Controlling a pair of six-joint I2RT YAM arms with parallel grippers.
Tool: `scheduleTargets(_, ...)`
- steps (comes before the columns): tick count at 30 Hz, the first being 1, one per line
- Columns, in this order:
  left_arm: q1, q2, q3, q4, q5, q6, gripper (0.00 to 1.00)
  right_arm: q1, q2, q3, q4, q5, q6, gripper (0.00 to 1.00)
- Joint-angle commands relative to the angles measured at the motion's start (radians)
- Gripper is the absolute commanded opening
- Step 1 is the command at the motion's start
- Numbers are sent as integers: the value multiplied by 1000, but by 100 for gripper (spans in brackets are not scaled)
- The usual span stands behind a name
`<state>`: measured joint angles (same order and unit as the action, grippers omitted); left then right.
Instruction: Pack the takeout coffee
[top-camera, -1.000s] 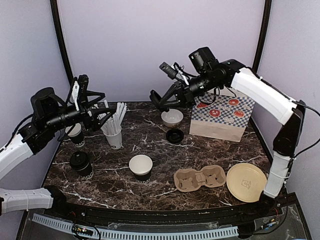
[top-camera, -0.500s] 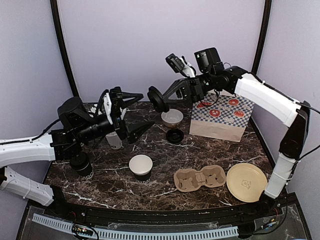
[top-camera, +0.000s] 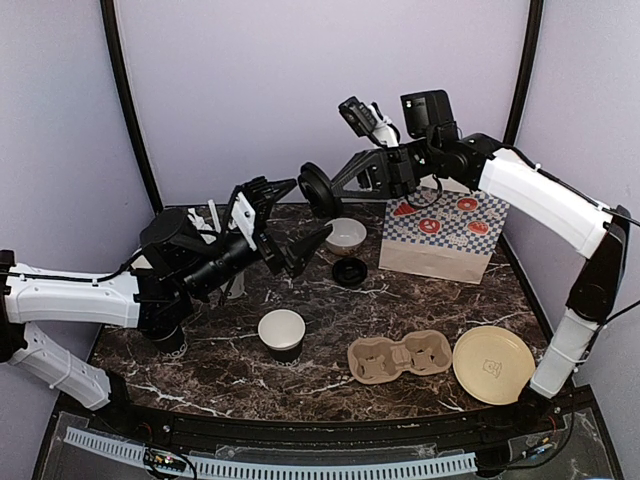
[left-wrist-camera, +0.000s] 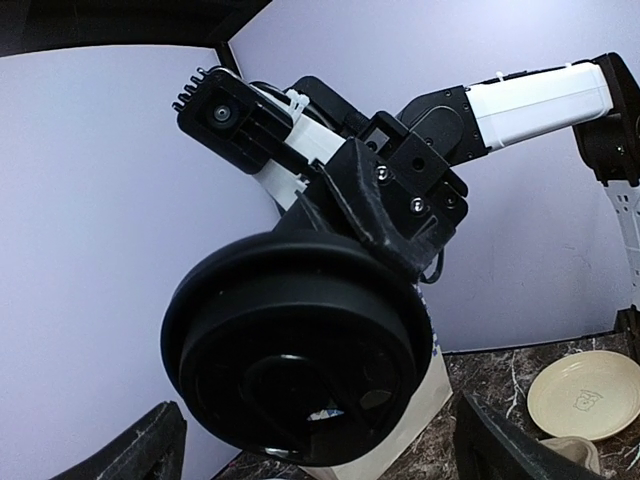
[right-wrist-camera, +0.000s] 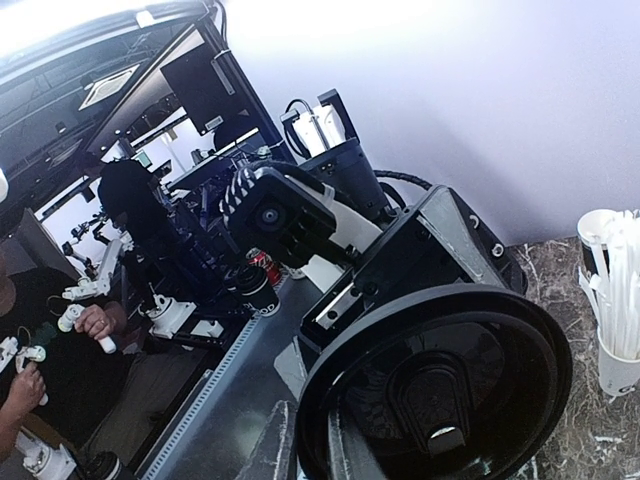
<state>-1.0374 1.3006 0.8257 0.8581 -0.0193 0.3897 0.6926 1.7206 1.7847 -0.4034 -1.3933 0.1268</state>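
2 arms meet in the air above the back of the worktop. On the left, the left gripper (top-camera: 308, 207) is spread about as wide as it goes and holds nothing. A black lid (top-camera: 318, 190) hangs just in front of its open jaws, apparently not touching them. The right gripper (top-camera: 343, 184) has that lid pinched at its edge, jaws nearly closed.

It looks like a handover. The left jaws should close on a free stretch of rim, away from the right fingers. The right should let go only once that grip is firm.

Below, 1 open black cup (top-camera: 281, 332) sits near the front edge, left of the cardboard carrier (top-camera: 400, 357). The patterned bag (top-camera: 445, 235) stands at the back right.
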Motion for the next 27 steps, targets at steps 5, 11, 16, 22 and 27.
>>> scheduleTargets(5, -12, 37, 39, 145, -59, 16, 92, -4, -18, -16, 75, -19, 46, 9)
scheduleTargets(11, -12, 53, 44, 169, -59, 13, 85, -4, -15, -27, 95, -21, 62, 10)
scheduleTargets(16, -12, 62, 57, 161, -71, 2, 78, -4, -15, -40, 110, -18, 75, 10)
scheduleTargets(22, -12, 75, 79, 138, -98, -8, 75, -2, -14, -49, 124, -16, 84, 11)
scheduleTargets(27, -12, 64, 76, 123, -98, -19, 70, -4, -16, -59, 138, -17, 98, 15)
